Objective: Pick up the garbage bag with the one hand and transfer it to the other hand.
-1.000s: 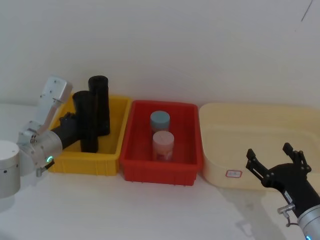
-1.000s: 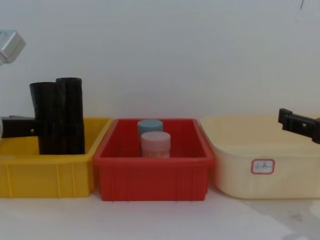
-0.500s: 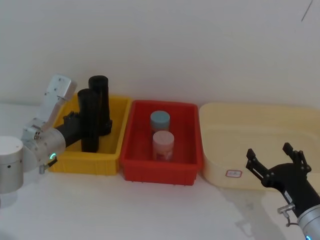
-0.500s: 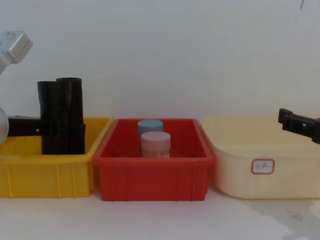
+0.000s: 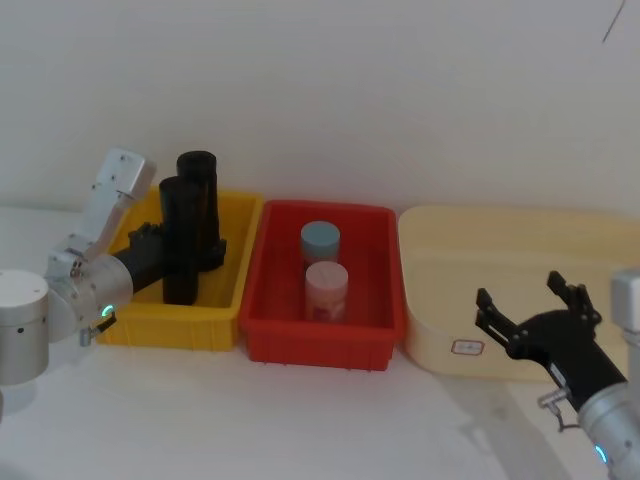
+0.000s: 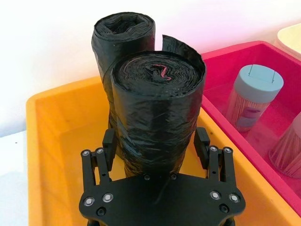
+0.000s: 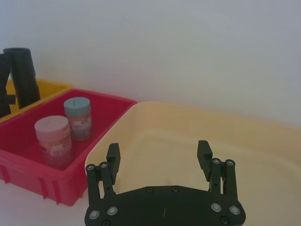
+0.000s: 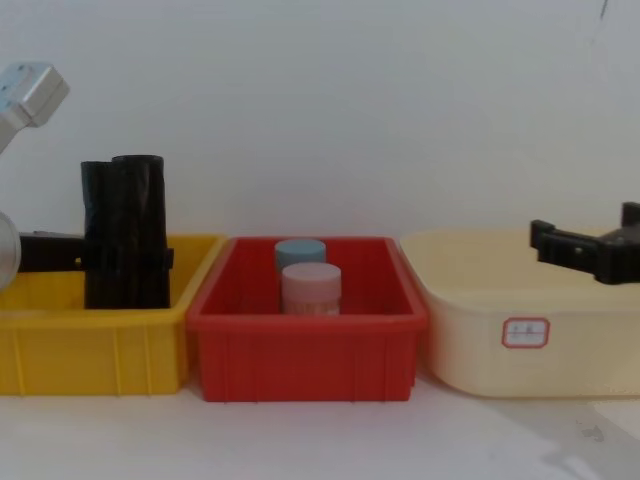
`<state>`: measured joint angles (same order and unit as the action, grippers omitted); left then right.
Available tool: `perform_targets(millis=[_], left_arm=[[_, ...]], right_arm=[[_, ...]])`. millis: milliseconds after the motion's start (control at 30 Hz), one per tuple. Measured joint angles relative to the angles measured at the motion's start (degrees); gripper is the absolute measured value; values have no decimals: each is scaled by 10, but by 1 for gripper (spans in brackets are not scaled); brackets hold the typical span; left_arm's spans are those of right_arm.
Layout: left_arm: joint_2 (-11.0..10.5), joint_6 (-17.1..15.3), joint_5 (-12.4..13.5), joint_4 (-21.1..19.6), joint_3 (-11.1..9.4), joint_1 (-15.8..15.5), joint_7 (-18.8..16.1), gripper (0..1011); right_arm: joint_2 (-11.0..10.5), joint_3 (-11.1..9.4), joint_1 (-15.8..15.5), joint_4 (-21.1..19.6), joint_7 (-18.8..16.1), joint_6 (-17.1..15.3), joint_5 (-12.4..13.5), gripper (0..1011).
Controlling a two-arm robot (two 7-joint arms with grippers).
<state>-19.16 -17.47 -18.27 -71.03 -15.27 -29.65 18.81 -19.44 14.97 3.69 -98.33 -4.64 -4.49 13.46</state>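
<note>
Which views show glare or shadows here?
Left wrist view: soft sheen on the garbage bag between the left gripper fingers, wall washed out white. Head view: faint shadow on the table beside the right gripper.

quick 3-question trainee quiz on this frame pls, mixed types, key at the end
1. True or false: the left hand has its fingers on either side of the nearer garbage bag in the yellow crate.
2. Which crate holds the blue-lidded jar and the pink-lidded jar? A) yellow B) red C) cream
3. Fill in: the right hand hangs with its fingers spread over the ____ tub.

Key: 1 true; 2 B, the red crate; 3 cream.
</note>
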Motion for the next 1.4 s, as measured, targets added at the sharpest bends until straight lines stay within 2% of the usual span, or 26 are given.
perform_targets(millis=[167,200,267,300,367,400,433,500,700,900,967,1033,1133,1200,1400], left_arm=[[0,0,0,1,0,-1,0,1001],[0,0,0,1,0,-1,0,1001],[0,0,0,1,-1,-1,1,1001],[0,0,0,1,-1,-1,1,1001],[0,-1,0,2,-1,-2,1,1001],[1,-1,0,2,-1,-2,1,1001],[1,-1,0,2,-1,-2,1,1001],[1,-1,0,2,-1,-2,1,1001],[1,-1,0,2,-1,-2,1,1001],[0,-1,0,2,-1,-2,1,1001],[0,-1,0,2,-1,-2,1,1001],[1,-1,0,2,-1,-2,1,1001],[0,-1,0,2,-1,-3,1,1001],[0,-1,0,2,-1,-2,1,1001],[1,-1,0,2,-1,-2,1,1001]], right_arm=[[4,21,44,29,-9,-20,-24,1000],[4,21,44,29,-9,-20,-24,1000],[8,36,75,53,-17,-32,-40,1000],[8,36,75,53,-17,-32,-40,1000],[15,52,110,81,-27,-42,-55,1000],[15,52,110,81,-27,-42,-55,1000],[21,62,133,100,-34,-48,-64,999],[27,72,157,119,-42,-52,-71,1000],[55,107,245,194,-83,-69,-92,1000],[77,129,305,245,-122,-84,-99,1000],[89,139,335,272,-146,-94,-100,1000],[92,141,341,279,-151,-97,-100,1000],[105,150,371,310,-177,-110,-99,1000],[109,153,380,320,-188,-116,-97,1000],[124,158,410,360,-228,-135,-80,1000]])
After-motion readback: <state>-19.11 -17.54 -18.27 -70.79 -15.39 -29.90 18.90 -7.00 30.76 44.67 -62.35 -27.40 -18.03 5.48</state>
